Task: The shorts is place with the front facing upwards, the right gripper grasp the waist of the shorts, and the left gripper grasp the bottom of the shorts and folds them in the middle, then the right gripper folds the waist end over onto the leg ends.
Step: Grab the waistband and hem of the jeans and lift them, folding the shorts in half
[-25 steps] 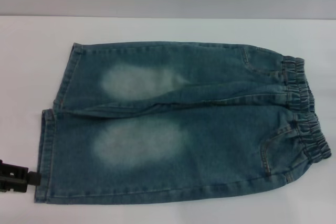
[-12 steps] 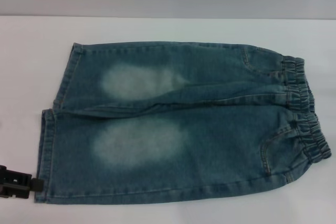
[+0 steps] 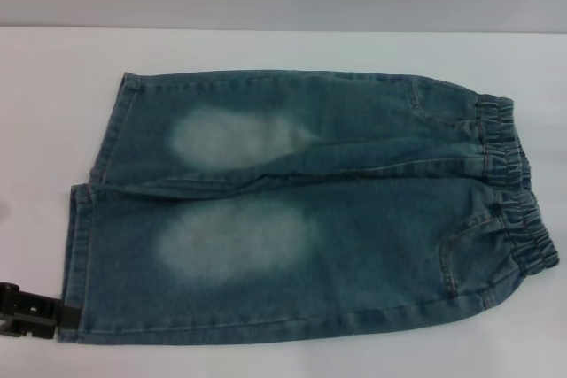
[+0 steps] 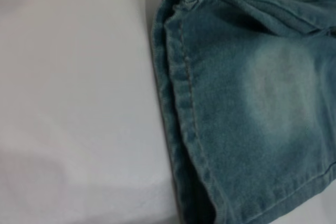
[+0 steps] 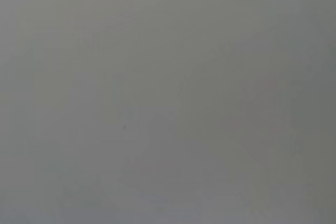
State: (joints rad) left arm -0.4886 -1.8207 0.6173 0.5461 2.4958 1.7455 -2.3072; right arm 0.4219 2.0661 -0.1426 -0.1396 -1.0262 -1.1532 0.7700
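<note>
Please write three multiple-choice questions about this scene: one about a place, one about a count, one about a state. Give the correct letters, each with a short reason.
1. Where is the left hand?
A. at the waistband
B. at the near corner of the leg ends
C. above the middle of the shorts

2. How many pale faded patches are on the shorts?
A. one
B. two
C. four

3. How do the shorts lie?
A. flat and unfolded
B. folded in the middle
C. rolled into a bundle

Key: 1 B, the black hand touches the hem corner at the robot's left. 2 B, one patch on each leg. 3 A, both legs lie side by side on the white table.
</note>
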